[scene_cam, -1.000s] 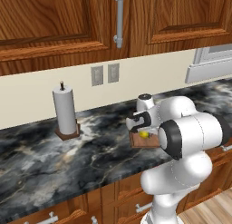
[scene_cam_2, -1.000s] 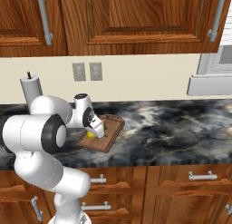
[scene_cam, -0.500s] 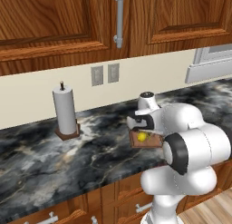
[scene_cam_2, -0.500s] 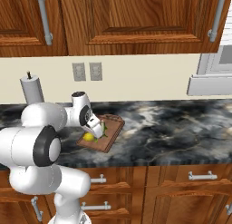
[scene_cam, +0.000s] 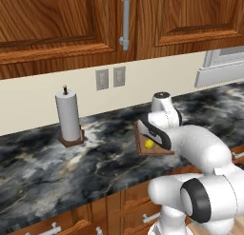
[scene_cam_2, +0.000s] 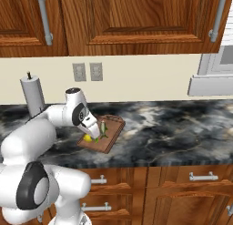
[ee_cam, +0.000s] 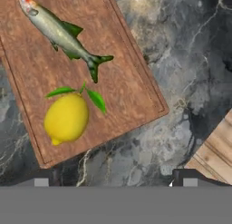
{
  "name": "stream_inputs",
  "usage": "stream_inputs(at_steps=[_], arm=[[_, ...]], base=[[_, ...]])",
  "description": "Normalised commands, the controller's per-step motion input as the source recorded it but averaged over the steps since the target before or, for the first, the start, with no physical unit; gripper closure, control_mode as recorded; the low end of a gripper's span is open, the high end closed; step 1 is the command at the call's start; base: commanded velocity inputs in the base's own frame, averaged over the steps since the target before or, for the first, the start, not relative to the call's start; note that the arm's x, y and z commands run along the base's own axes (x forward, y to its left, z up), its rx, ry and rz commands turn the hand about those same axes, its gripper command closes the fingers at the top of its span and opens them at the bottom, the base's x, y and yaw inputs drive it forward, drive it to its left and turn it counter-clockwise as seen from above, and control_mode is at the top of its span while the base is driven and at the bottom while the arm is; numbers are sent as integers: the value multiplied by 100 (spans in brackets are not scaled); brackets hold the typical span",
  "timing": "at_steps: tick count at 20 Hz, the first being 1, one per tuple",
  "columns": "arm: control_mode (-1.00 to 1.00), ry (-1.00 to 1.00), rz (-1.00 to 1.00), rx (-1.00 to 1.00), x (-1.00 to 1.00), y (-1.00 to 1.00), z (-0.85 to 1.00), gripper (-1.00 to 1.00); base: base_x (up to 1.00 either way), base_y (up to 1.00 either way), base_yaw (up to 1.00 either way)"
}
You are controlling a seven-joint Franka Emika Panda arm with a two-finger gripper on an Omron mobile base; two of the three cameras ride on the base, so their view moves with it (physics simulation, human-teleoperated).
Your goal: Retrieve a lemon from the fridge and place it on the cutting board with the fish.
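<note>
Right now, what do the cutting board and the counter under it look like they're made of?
The cutting board looks like reddish-brown wood: visible grain, a darker rim, a matte finish. The counter looks like polished dark stone, marble or granite: black with white and grey veins and a slight sheen. Being rendered, both are only textures.

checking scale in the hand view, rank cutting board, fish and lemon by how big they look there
1. cutting board, by far the largest.
2. fish, longer than the lemon but thin.
3. lemon, shorter but rounder; its area looks close to the fish's, so ranks 2 and 3 are unsure.

Even, bright rendered light; soft shadows, detailed textures.
</note>
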Motion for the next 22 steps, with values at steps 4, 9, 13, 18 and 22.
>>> stream_inputs(at_steps=[4, 9, 13, 18, 22], arm=[[-100, 0, 1, 0, -51, -13, 74, -100], [-100, -1, 32, 1, -48, -39, 38, -100], [-100, -9, 65, 0, -58, -47, 3, -100], [-100, -22, 62, -3, -72, 0, 5, -100], [-100, -24, 14, -2, -41, 28, 23, -100]], base=[[0, 0, 0], [0, 0, 0], [0, 0, 0], [0, 0, 0], [0, 0, 0]])
